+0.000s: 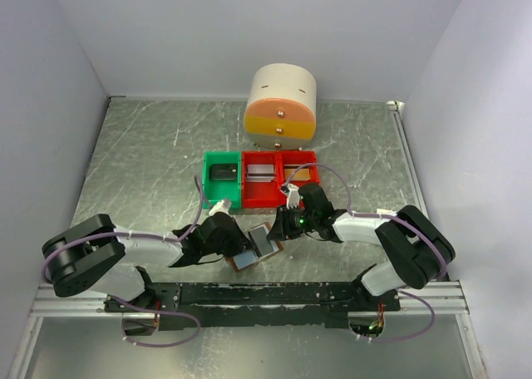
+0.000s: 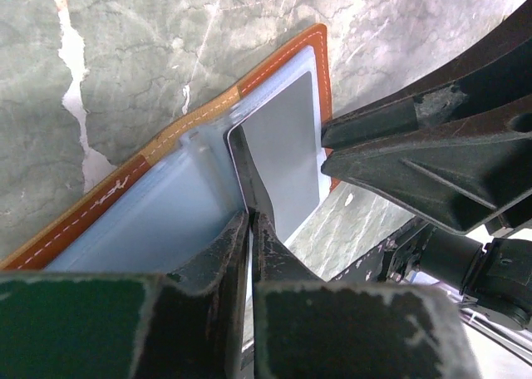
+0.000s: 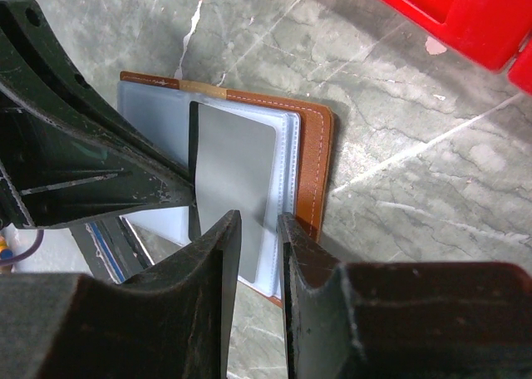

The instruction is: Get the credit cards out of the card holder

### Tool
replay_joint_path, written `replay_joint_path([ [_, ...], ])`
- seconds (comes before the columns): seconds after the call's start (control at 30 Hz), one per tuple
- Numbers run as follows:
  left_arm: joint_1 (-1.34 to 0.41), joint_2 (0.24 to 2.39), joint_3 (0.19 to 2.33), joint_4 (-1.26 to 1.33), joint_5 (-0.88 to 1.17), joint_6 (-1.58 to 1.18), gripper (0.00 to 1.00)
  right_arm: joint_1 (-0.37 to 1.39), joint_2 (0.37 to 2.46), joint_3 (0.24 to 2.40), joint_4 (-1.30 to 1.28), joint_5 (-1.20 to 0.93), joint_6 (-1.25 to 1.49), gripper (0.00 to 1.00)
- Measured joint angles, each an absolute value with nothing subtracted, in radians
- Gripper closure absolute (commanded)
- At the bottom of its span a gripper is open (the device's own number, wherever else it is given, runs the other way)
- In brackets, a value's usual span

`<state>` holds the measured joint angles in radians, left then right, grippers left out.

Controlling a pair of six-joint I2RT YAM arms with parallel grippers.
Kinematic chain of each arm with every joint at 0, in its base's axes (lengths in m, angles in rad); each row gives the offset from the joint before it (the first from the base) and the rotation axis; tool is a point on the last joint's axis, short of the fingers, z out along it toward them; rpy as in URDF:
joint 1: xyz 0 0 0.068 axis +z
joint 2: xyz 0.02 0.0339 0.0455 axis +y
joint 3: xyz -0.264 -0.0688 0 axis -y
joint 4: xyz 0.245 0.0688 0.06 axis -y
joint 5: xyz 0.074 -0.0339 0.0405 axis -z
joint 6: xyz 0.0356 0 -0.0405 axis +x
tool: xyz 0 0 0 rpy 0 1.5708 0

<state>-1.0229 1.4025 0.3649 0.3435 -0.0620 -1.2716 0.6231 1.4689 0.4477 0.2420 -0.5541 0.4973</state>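
Note:
The brown card holder [image 1: 243, 260] lies open between both grippers, near the table's front edge. Its pale blue-grey panels [image 2: 158, 213] and brown border [image 3: 316, 163] show in both wrist views. A pale grey credit card [image 2: 283, 146] stands partly out of the right panel's clear sleeve. My left gripper [image 2: 249, 217] is shut on that card's [image 3: 237, 171] dark edge. My right gripper [image 3: 259, 221] is part open on the right panel's sleeve, one finger lying over the brown border. From above, the left gripper [image 1: 247, 244] and the right gripper [image 1: 278, 232] almost touch.
A green bin [image 1: 223, 178] and two red bins [image 1: 262, 179] [image 1: 299, 173] stand in a row just behind the holder, each with something in it. A round cream and orange drawer unit [image 1: 281, 103] sits at the back. The arms' base rail [image 1: 249, 294] runs along the front.

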Motion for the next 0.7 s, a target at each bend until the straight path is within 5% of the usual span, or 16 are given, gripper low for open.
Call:
replay_joint_path([
  [0.7, -1.023, 1.378, 0.365, 0.3, -0.067, -1.256, 0.85, 0.624, 1.349, 0.489, 0.205, -0.543, 0.555, 0.67],
])
